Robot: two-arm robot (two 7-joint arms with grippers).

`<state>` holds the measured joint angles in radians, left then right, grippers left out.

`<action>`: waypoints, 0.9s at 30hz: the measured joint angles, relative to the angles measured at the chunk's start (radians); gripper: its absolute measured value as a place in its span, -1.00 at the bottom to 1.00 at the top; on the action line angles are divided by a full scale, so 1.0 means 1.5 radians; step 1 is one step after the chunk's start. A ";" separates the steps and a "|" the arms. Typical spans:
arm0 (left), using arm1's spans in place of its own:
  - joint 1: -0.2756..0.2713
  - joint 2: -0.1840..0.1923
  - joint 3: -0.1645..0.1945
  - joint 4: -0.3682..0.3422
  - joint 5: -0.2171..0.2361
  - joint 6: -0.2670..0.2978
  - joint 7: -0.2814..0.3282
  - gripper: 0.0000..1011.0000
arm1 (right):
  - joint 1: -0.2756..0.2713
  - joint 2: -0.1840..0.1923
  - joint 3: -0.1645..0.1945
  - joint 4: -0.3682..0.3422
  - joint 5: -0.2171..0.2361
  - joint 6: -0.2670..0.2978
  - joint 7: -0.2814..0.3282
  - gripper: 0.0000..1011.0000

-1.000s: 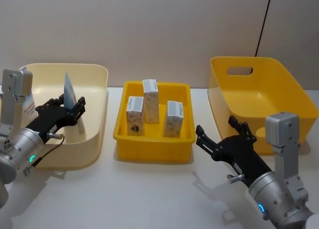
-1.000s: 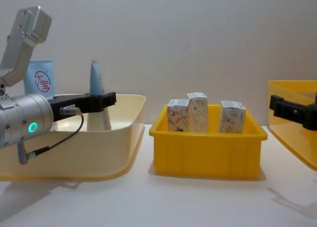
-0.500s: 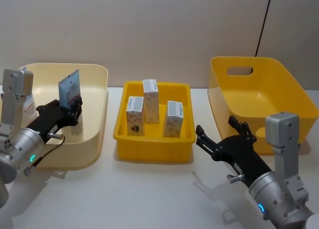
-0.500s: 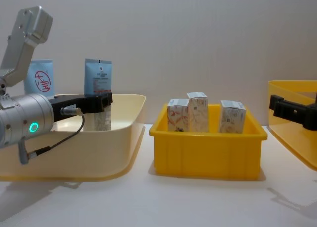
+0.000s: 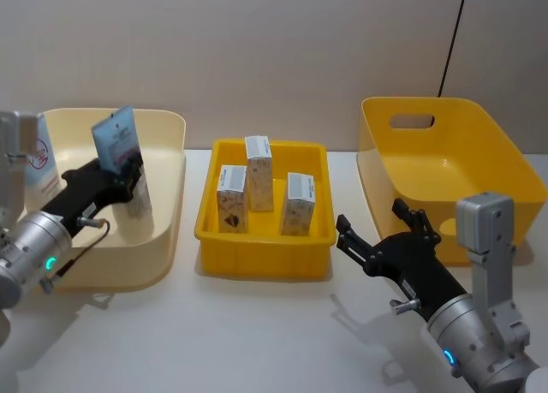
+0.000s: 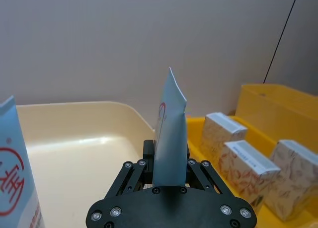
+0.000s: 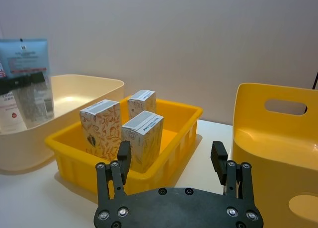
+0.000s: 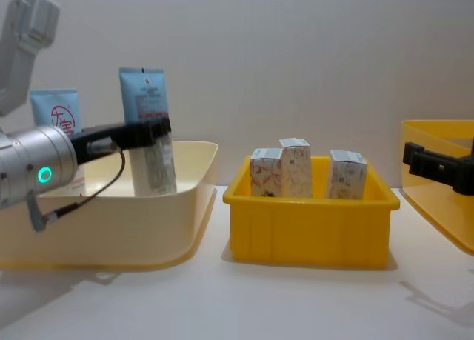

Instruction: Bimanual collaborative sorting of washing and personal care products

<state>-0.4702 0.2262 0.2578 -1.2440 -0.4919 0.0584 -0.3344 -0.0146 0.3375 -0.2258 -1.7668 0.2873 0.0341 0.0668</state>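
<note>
Gripping pale-blue tube (image 5: 117,139) in our left hand (image 5: 127,175), tilted over cream bin (image 5: 176,177) | right hand (image 5: 375,223) splayed, empty, above worktop (image 5: 257,333) beside yellow tray (image 5: 261,263) | risk: we judge the tilted tube may topple across the rim on release.

At the chest view's left the cream bin (image 8: 133,221) hid the foot of the pale-blue tube (image 8: 144,95), whose print was too small to read, and the right edge cut the yellow bin (image 8: 437,207) short.
</note>
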 joint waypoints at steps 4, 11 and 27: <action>-0.003 0.000 -0.011 -0.006 -0.020 -0.012 -0.020 -0.45 | 0.000 0.000 0.000 0.000 0.000 0.000 0.000 0.98; -0.013 0.005 -0.031 -0.025 -0.057 -0.038 -0.064 -0.45 | 0.000 0.000 0.000 0.000 0.000 0.000 0.000 0.98; -0.030 0.024 -0.046 -0.057 -0.140 -0.055 -0.183 -0.45 | 0.000 0.000 0.000 0.000 0.000 0.000 0.000 0.98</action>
<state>-0.5155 0.2623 0.1884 -1.3300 -0.7021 -0.0242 -0.6095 -0.0146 0.3375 -0.2258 -1.7668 0.2874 0.0341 0.0668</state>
